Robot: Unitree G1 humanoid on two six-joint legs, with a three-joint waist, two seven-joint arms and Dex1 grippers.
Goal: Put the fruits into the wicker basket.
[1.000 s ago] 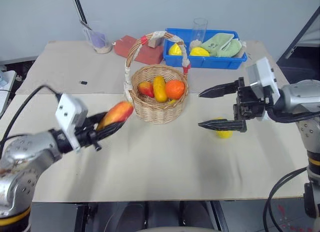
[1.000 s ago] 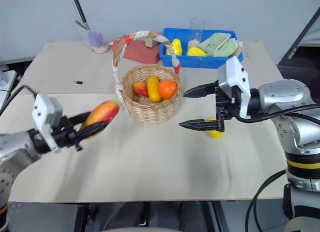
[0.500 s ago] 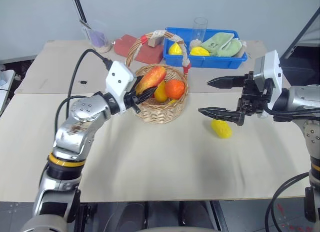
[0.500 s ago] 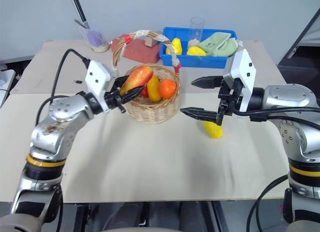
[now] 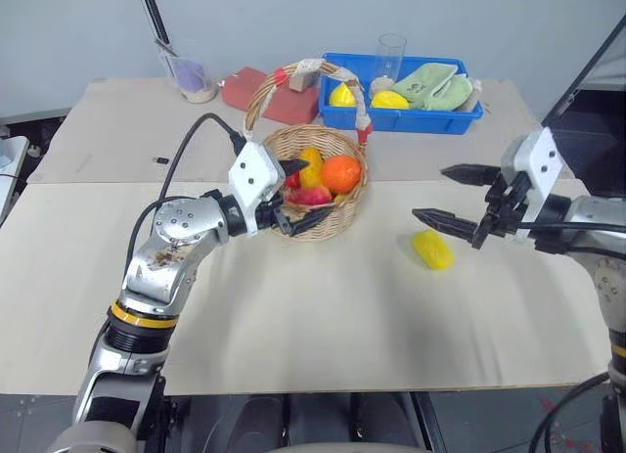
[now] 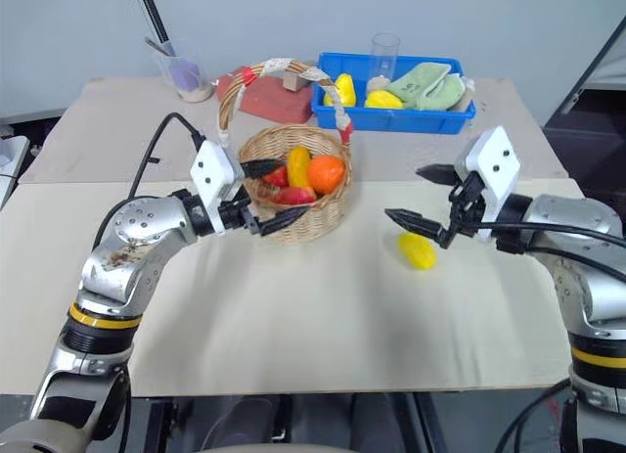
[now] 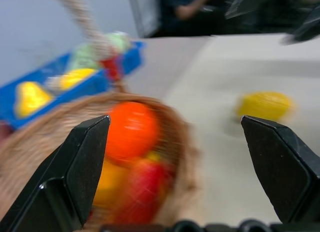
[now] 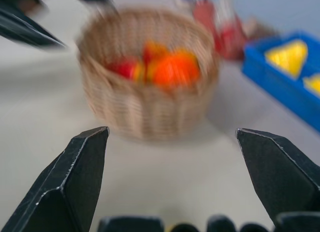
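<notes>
The wicker basket [image 5: 339,216] stands mid-table, its taped handle [image 5: 256,103] arching above. The red-to-yellow mango [image 5: 315,195] lies inside it beside an orange [image 5: 342,174] and a yellow fruit [image 5: 311,163]. My left gripper [image 5: 305,192] is open at the basket's left rim, one finger over the rim and one along the front wall, holding nothing. The yellow lemon [image 5: 432,249] lies on the table to the right of the basket. My right gripper [image 5: 428,193] hovers open just above and behind the lemon, apart from it. The left wrist view shows the lemon [image 7: 265,105] beyond the basket.
A blue tray [image 5: 430,123] with yellow fruits and a green cloth sits at the back right, a clear glass [image 5: 390,54] inside it. A red block [image 5: 276,97] and a plastic cup [image 5: 192,77] stand at the back left.
My left gripper carried the mango from the left over the basket and opened; the mango now lies in the basket. My right gripper shifted to the right and lower, still open.
</notes>
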